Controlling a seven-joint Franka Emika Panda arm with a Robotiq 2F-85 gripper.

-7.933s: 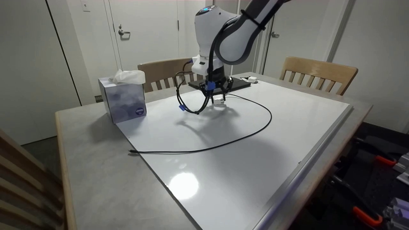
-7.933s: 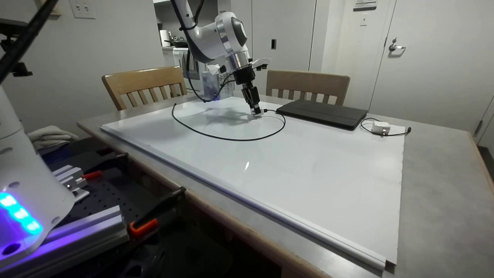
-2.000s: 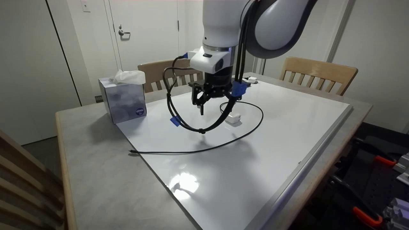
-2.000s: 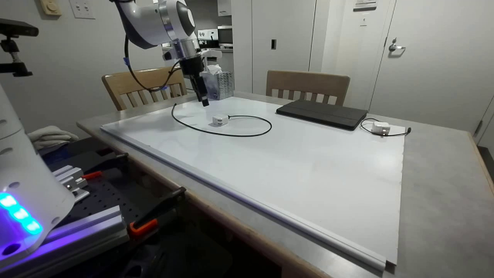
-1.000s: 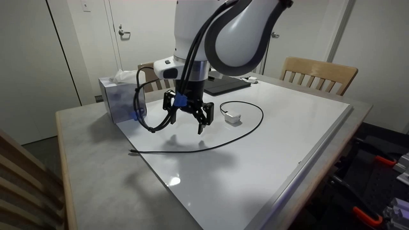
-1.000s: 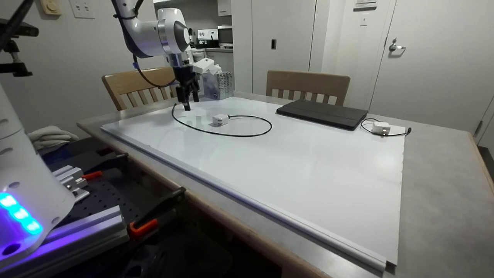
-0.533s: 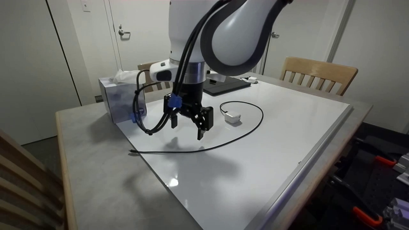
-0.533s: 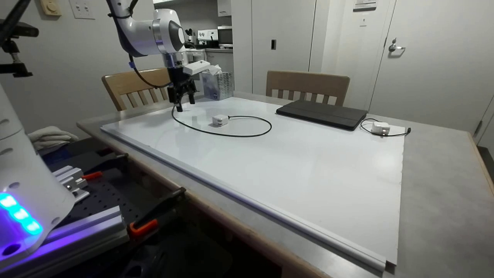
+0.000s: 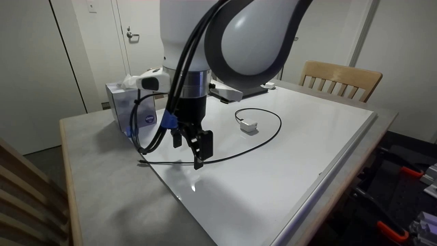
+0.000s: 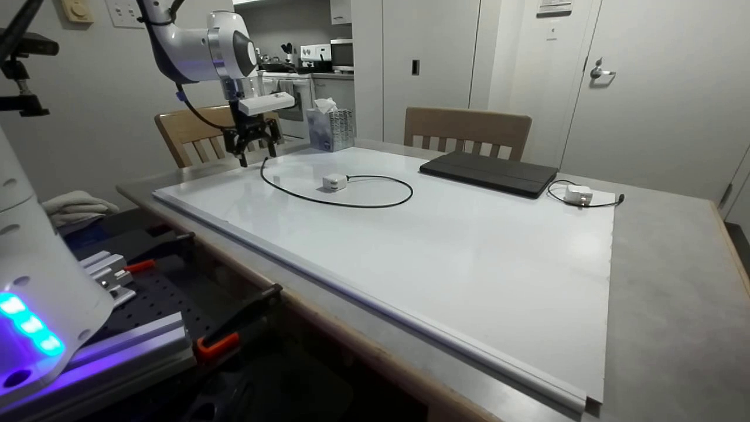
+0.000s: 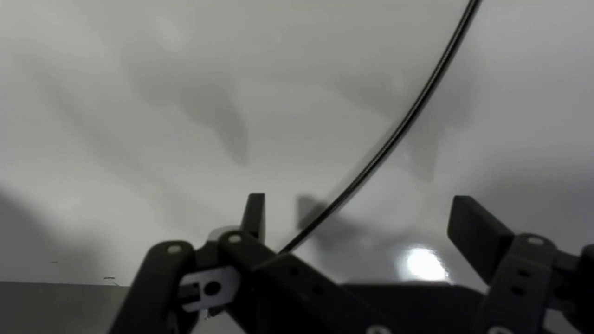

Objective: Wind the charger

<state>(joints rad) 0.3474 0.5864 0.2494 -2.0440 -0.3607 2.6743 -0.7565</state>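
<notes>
The charger's thin black cable (image 9: 251, 149) (image 10: 351, 206) lies in a wide open curve on the white board, seen in both exterior views. Its white adapter block (image 9: 248, 125) (image 10: 334, 182) rests inside that curve, and its free end (image 9: 143, 161) pokes past the board's edge. Above the stretch close to this free end hovers my gripper (image 9: 187, 153) (image 10: 258, 157), open and holding nothing. In the wrist view the cable (image 11: 403, 125) runs diagonally below the gap of the wide-spread gripper (image 11: 359, 208), then disappears behind the linkage of the left-hand finger.
A dark flat laptop (image 10: 489, 173) lies at the board's far edge. Beside it sits another white adapter (image 10: 578, 194) with a short black cable. A tissue box (image 9: 135, 109) (image 10: 331, 129) stands by the board's corner. Wooden chairs (image 9: 341, 77) surround the table.
The gripper has come across toward the cable's free end, turning as it went. Compared with the oldest frames, the adapter sits farther from the laptop and the gripper has left it.
</notes>
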